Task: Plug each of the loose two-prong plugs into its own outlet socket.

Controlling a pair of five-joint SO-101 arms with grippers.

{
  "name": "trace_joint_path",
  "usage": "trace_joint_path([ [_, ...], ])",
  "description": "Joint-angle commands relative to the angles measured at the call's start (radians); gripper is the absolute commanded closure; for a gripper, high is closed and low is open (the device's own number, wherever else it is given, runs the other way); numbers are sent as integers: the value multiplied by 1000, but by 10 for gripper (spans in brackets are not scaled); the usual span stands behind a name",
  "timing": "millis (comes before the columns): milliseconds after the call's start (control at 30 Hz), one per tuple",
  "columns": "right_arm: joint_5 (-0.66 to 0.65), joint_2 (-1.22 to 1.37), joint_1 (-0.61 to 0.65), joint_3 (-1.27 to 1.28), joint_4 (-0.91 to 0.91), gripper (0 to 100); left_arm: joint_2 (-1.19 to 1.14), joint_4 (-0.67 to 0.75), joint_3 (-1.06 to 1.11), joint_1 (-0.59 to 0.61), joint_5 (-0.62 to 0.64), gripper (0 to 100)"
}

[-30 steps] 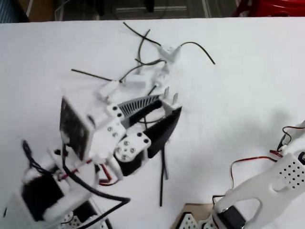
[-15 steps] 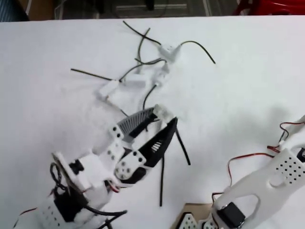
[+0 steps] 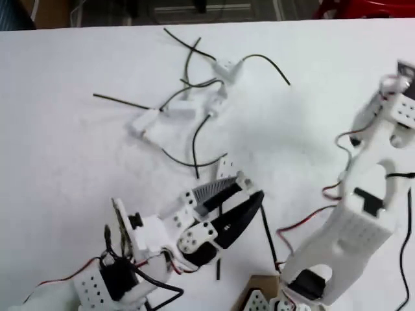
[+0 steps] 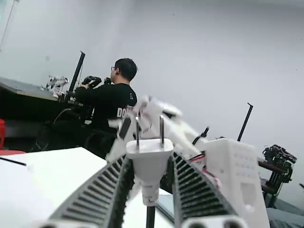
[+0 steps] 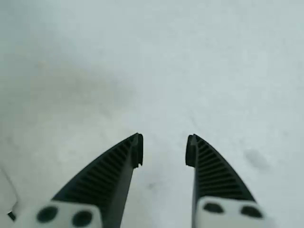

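White plastic makes up the plug (image 4: 149, 153), so I think it is light and hard, and its smooth sides may be slippery. Its two thin metal prongs (image 4: 161, 129) look like they could bend if they hit a socket crooked. The black wire (image 4: 150, 219) at its back looks soft and floppy and may tug the plug sideways. The best place to hold it is on the two sides of the fat body, behind the prongs, never by the wire.

That is how the left gripper (image 4: 149, 164) holds it. Its two ribbed fingers (image 4: 114, 185) are squeezed on the plug's sides, with the prongs poking out past them. The plug has a wide flat front, then gets thin like a neck where the wire comes out.

From above, the plug (image 3: 227, 171) and left gripper (image 3: 254, 189) are just off the middle of the table (image 3: 58, 168), toward 6 o'clock. A bunch of small white pieces (image 3: 183, 111) with black wires lies toward 12 o'clock, apart from the held plug. I cannot tell which are plugs and which are sockets.

The right gripper (image 5: 164, 151) has its fingers spread with nothing between them, above bare table. The right arm (image 3: 363, 214) is toward 4 o'clock.
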State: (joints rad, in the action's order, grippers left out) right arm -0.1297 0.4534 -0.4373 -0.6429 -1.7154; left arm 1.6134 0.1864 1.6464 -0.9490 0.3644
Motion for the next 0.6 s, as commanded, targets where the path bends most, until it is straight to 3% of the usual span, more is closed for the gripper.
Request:
trace_joint_path([
  [0,-11,-302,113,15,-4,851,12,23,-5,-10,46,976],
  [167,-32,-595,180,34,-4,851,12,23,-5,-10,48,976],
  [367,-295,-875,294,344,-4,851,12,21,-3,-10,48,976],
  [567,-433,-1207,392,614,-4,851,12,18,-2,-8,48,976],
])
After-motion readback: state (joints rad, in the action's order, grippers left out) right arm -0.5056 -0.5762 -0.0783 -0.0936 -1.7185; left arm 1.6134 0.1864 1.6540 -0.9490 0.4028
